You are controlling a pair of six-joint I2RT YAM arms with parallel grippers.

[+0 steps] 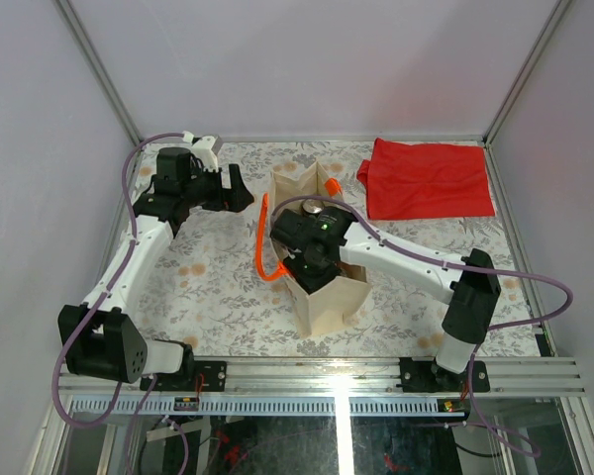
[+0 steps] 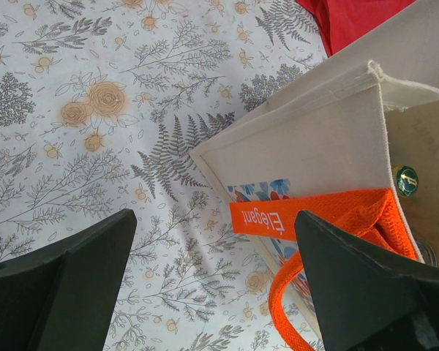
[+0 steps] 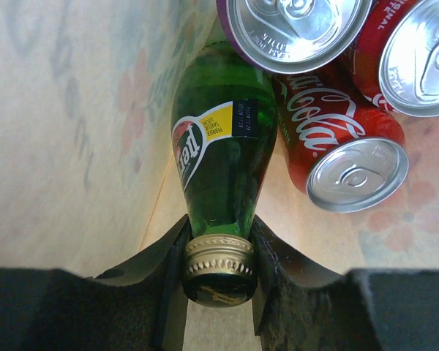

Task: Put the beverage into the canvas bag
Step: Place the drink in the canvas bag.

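Note:
The beige canvas bag [image 1: 327, 287] with orange handles [image 1: 264, 259] stands in the middle of the table; its floral print side and open mouth also show in the left wrist view [image 2: 314, 139]. My right gripper [image 3: 218, 274] reaches down inside the bag and is shut on the gold-capped neck of a green glass bottle [image 3: 221, 153], which stands against the bag's inner wall. Its wrist [image 1: 312, 242] covers the bag's mouth from above. My left gripper [image 2: 212, 285] is open and empty, just left of the bag above the tablecloth [image 1: 233, 188].
Inside the bag next to the bottle are red cola cans [image 3: 336, 142] and a purple can [image 3: 296, 29]. A flat red cloth [image 1: 431, 178] lies at the back right. Grey walls enclose the table on three sides.

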